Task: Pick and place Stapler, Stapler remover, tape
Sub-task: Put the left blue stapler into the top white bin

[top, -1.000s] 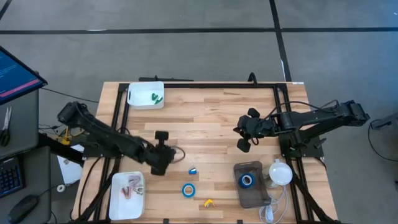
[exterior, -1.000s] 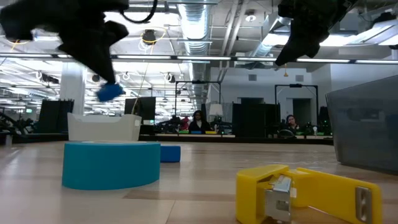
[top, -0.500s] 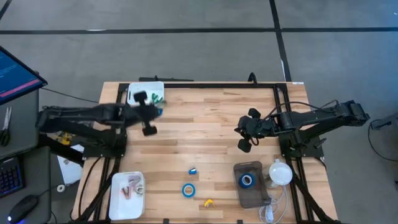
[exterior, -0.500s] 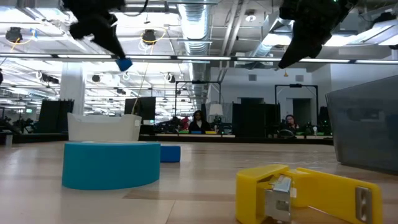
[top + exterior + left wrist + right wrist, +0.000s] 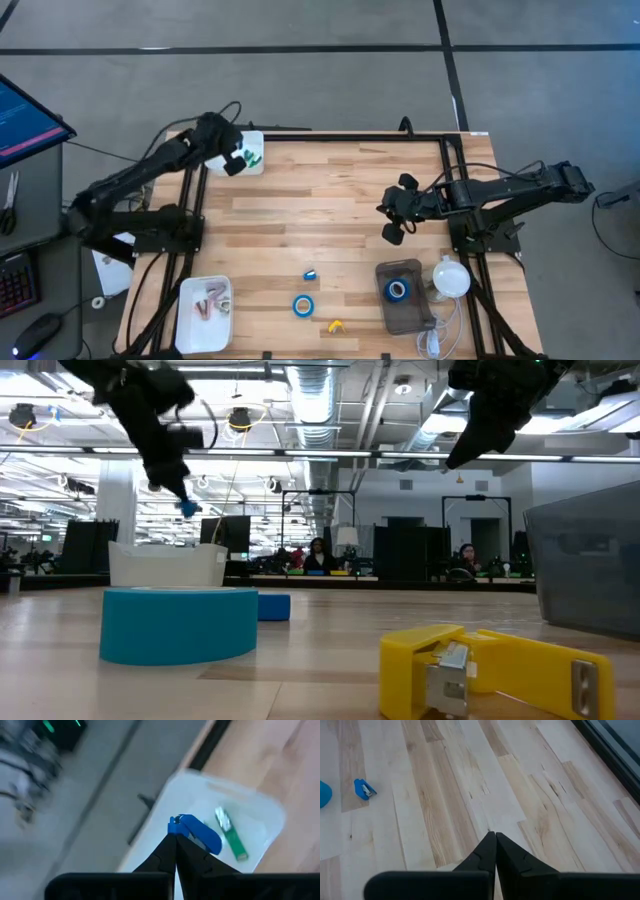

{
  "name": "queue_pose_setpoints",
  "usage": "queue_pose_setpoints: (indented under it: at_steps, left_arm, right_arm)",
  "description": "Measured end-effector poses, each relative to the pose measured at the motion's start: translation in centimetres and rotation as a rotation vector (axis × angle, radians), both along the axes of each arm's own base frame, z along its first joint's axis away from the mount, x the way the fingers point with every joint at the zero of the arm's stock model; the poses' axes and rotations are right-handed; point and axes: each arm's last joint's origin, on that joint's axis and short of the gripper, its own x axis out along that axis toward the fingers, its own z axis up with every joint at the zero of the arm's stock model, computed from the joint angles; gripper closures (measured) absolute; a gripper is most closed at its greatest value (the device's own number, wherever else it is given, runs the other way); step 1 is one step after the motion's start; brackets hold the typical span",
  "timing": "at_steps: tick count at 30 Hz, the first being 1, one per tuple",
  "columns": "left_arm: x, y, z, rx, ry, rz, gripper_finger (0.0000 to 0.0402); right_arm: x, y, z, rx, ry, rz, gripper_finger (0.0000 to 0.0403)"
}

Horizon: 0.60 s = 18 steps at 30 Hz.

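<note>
My left tool [image 5: 175, 836] hangs over the white tray [image 5: 222, 165] at the upper left of the frame, clenched on a small blue staple remover [image 5: 200, 833]; in the wrist view a green one [image 5: 231, 838] already lies in that tray. My right tool [image 5: 391, 222] waits clenched and empty above the bare middle right of the worktop [image 5: 330, 200]. I judge the job partly done: the second white tray [image 5: 190, 325] at lower left holds some pale items I cannot make out, and one blue tape roll [image 5: 398, 290] sits in the dark bin [image 5: 405, 318] at lower right. Left out on the boards near the bottom centre are another blue tape roll [image 5: 302, 305], a small blue piece [image 5: 310, 274] just above it, and a yellow stapler [image 5: 500, 668] just below and to its right.
</note>
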Motion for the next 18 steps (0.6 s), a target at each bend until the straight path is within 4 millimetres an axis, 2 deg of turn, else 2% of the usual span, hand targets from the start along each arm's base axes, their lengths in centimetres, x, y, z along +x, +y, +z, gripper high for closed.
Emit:
queue_pose_setpoints:
  at_steps: [6,12,18]
  left_arm:
    - [-0.9,3.0,-3.3,-0.166,0.039,0.060,0.0401]
    - [-0.3,4.1,-5.5,-0.231,0.111,0.032,0.0401]
    - [0.2,4.9,-6.8,-0.254,0.127,0.032,0.0400]
  right_arm:
    - [0.0,0.0,0.0,0.000,0.000,0.000,0.0403]
    - [0.0,0.0,0.0,-0.011,0.004,0.011,0.0403]
    - [0.0,0.0,0.0,-0.018,0.007,0.019,0.0403]
